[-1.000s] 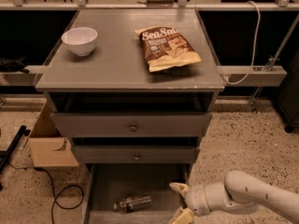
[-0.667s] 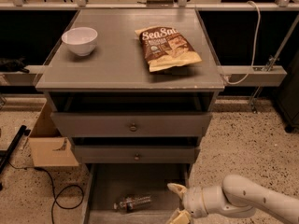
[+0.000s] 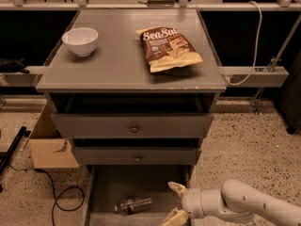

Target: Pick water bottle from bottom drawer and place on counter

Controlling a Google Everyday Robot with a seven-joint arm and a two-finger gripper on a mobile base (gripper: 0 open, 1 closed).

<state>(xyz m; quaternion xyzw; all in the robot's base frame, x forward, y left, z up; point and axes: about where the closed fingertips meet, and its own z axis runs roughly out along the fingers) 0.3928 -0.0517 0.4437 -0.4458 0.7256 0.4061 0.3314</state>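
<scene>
Water bottle (image 3: 134, 204) lies on its side in the pulled-out bottom drawer (image 3: 141, 185), under a grey counter (image 3: 117, 67) that carries a white bowl (image 3: 80, 40) toward its 10 o'clock corner and a brown snack bag (image 3: 169, 48) toward 1 o'clock. A speckled floor (image 3: 244, 145) surrounds the cabinet, with a cardboard box (image 3: 49, 145) at its 9 o'clock side. From the pincer (image 3: 176, 203), which reaches over the drawer's right side with both fingers spread wide and nothing between them, the bottle is at 9 o'clock, near but apart.
</scene>
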